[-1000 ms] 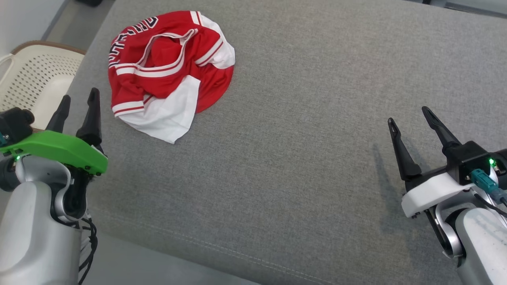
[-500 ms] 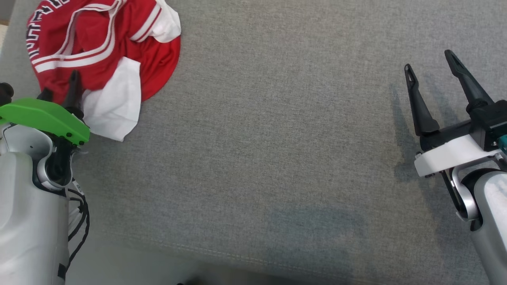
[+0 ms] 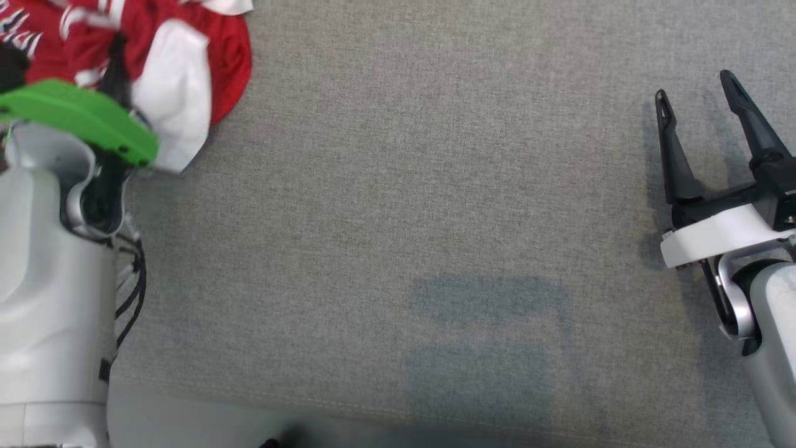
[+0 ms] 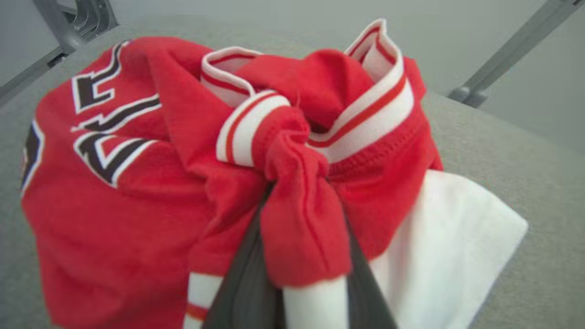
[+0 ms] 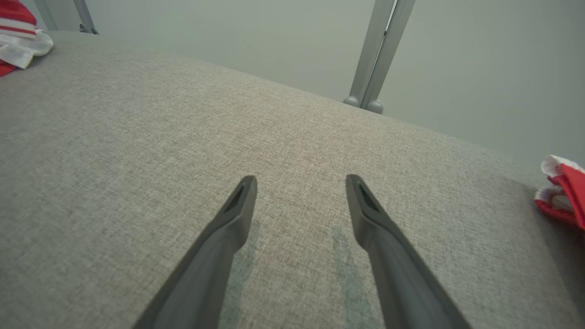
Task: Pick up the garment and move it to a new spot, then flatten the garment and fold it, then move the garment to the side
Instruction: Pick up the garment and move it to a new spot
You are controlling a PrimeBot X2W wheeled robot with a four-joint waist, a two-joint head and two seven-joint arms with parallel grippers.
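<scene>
The garment point(image 3: 227, 56) is a crumpled red and white jersey at the far left of the grey padded surface point(image 3: 435, 205). My left gripper point(image 3: 115, 50), under its green cover, reaches into the heap. In the left wrist view a bunched red fold of the garment point(image 4: 137, 205) is pinched between the two dark fingers point(image 4: 247, 283) of my left gripper point(image 4: 299, 196), whose tips are hidden by cloth. My right gripper point(image 3: 695, 87) hovers open far to the right over bare fabric, nothing between its fingers point(image 5: 300, 179). An edge of the garment point(image 5: 18, 43) shows at the right wrist view's top left.
The grey surface's front seam point(image 3: 373, 407) runs along the bottom of the head view. Grey metal posts point(image 5: 377, 55) stand beyond the far edge. A small red and white cloth piece point(image 5: 564, 196) lies at the right wrist view's right edge.
The head camera has shifted down and right. My left gripper moved forward into the garment and closed on a red fold, bunching it. The right gripper stays open.
</scene>
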